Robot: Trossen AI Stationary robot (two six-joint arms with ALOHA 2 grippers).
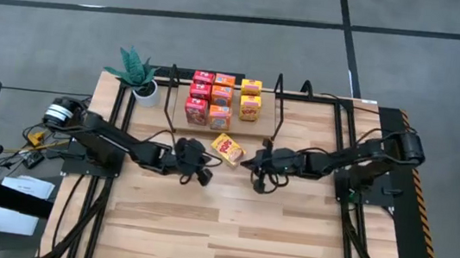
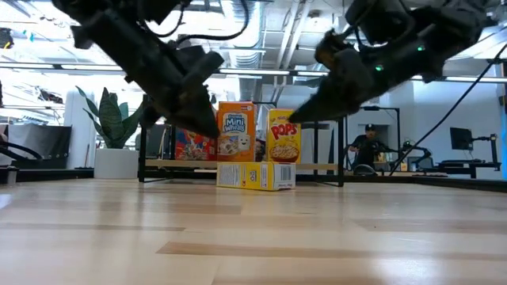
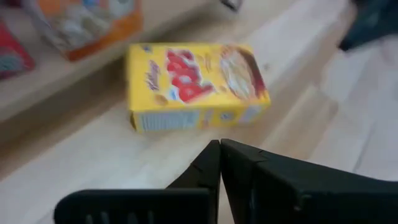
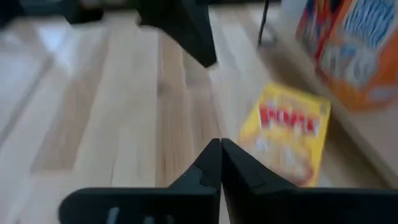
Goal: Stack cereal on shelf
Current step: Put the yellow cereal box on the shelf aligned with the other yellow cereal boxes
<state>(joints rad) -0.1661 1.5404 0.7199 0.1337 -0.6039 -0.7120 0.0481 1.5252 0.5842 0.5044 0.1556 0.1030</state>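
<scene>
Cereal is nearly all shelved: one small yellow cardboard box (image 1: 228,149) with a red printed front lies flat on the pale wooden bench (image 1: 227,233), just in front of the low black metal-rod shelf (image 1: 279,91) and clear of it.

Right tool (image 1: 258,163) hangs just beside that box on its right, fingers pressed together and holding nothing; its wrist view shows the box ahead, off to one side of the closed tips. Left tool (image 1: 205,163) sits on the other side of the same box, also fully closed and empty, its tips pointing at the box's long edge. With the two tools flanking the box and neither gripping, the box looks ready to be grasped and lifted onto the shelf, since even lying face-up it offers raised sides for the fingers to grasp.

On the shelf's light wooden base the other boxes stand upright in rows: red ones (image 1: 196,109) on the left, orange ones (image 1: 219,115) in the middle, and two yellow ones (image 1: 250,107) on the right, leaving a gap in the yellow column nearest the bench. A white pot with a green plant (image 1: 142,80) stands outside the shelf's left end.
</scene>
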